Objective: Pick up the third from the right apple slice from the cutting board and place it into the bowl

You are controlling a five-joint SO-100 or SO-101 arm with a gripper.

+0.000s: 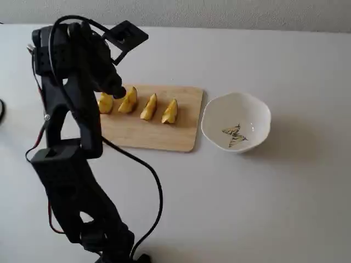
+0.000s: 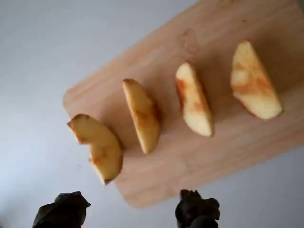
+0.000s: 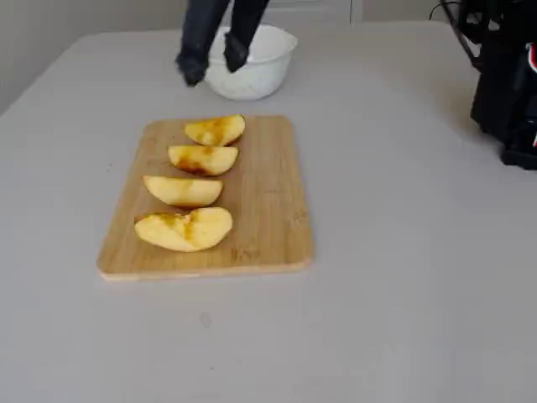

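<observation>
Four pale yellow apple wedges with brownish patches lie in a row on the tan cutting board. The apple slice third from the right in a fixed view is second from the left in the wrist view and second nearest in a fixed view. My gripper hangs open and empty above the board's left part. Its dark fingertips show at the bottom of the wrist view, short of the slices. The white bowl with a butterfly mark stands empty just right of the board and also shows in a fixed view.
The arm's black body and cables fill the left of a fixed view and hide the board's left end. The arm's base stands at the right of a fixed view. A dark object pokes in at the left edge.
</observation>
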